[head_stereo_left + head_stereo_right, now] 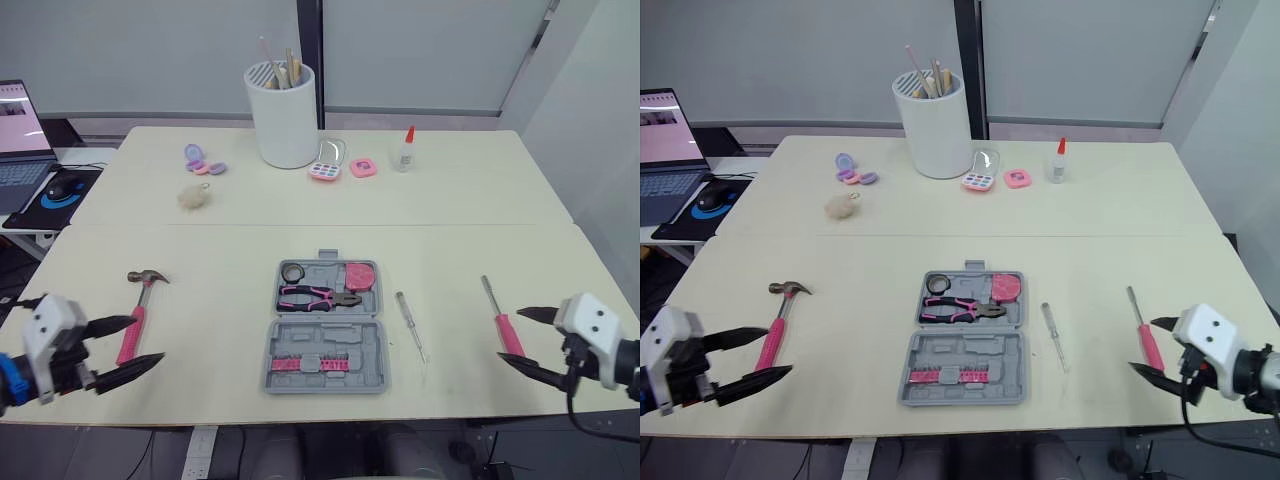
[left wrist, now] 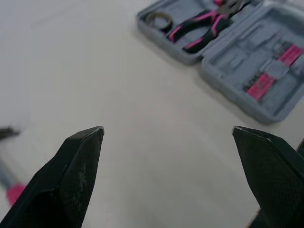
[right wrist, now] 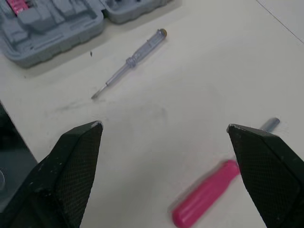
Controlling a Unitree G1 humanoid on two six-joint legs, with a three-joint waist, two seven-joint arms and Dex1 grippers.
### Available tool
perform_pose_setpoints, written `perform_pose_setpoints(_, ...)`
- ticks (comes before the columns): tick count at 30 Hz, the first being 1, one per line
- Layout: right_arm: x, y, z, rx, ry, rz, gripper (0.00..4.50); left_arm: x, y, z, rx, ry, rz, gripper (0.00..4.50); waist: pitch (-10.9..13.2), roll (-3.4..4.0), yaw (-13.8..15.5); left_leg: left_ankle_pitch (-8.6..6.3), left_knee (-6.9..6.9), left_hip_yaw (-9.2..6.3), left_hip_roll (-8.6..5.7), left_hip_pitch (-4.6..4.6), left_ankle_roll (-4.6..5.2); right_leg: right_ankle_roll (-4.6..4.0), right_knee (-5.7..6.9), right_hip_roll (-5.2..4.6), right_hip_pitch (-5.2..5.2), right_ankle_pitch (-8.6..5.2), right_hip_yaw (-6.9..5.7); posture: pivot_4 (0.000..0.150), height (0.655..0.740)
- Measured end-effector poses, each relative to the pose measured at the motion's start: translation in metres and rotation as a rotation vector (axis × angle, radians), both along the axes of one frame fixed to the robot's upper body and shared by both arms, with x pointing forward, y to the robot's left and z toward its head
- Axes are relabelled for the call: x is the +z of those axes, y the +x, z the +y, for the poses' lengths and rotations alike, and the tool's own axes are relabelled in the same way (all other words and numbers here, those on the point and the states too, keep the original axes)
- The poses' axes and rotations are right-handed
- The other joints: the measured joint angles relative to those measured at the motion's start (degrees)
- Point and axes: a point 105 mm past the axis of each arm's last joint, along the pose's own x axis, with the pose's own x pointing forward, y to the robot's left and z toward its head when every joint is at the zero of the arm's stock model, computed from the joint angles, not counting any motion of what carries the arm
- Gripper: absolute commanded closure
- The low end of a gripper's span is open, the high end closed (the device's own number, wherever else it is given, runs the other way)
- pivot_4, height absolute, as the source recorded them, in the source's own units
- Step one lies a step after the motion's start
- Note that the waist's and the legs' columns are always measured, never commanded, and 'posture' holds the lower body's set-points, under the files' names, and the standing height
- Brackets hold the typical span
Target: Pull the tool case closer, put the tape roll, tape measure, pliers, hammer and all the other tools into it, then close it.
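While left end effector (image 1: 150,339) gapes, hammer (image 1: 141,303) on the table below, not touching.

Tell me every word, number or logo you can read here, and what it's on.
No text here can be read.
On the laptop screen: pale lines of content, too small and blurred to read.
On the glue bottle: no legible label.
On the case: no readable marks.
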Motion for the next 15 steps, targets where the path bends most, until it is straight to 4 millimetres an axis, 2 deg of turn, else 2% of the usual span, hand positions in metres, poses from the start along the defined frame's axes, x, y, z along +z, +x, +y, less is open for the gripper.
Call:
perform_pose_setpoints(5, -0.015, 0.004, 0.031, -0.065, 0.088, -0.028, 0.04, 0.011, 0.006, -0.038, -0.211, -0.021, -0.086, 0.00, 0.0, 0.01, -0.3, 0.01, 0.01, 0.05, 0.03, 0.05, -0.01, 0.00, 0.09, 0.08, -0.03, 0.00, 0.10, 0.150, 0.7376)
perform_pose_setpoints(11, -0.038, 0.026, 0.069, -0.215, 0.138, -0.102, 0.04, 0.022, 0.000, -0.085, -0.451, -0.085, -0.131, 0.00, 0.0, 0.00, -0.3, 0.02, 0.02, 0.07, 0.01, 0.04, -0.03, 0.00, 0.12, 0.10, -0.06, 0.00, 0.17, 0.150, 0.7376)
perform_pose_setpoints(13, -0.050, 0.039, 0.085, -0.297, 0.178, -0.116, 0.04, 0.021, -0.005, -0.102, -0.547, -0.097, -0.144, 0.00, -0.1, -0.05, -0.3, 0.02, 0.02, 0.07, 0.03, 0.03, -0.04, 0.00, 0.13, 0.15, -0.10, 0.00, 0.20, 0.150, 0.7376)
perform_pose_setpoints(15, -0.065, 0.041, 0.097, -0.326, 0.177, -0.089, 0.04, 0.019, -0.009, -0.112, -0.607, -0.104, -0.144, 0.00, 0.0, 0.00, -0.2, 0.02, 0.00, 0.10, 0.00, 0.01, -0.04, 0.00, 0.14, 0.15, -0.14, 0.00, 0.24, 0.150, 0.7376)
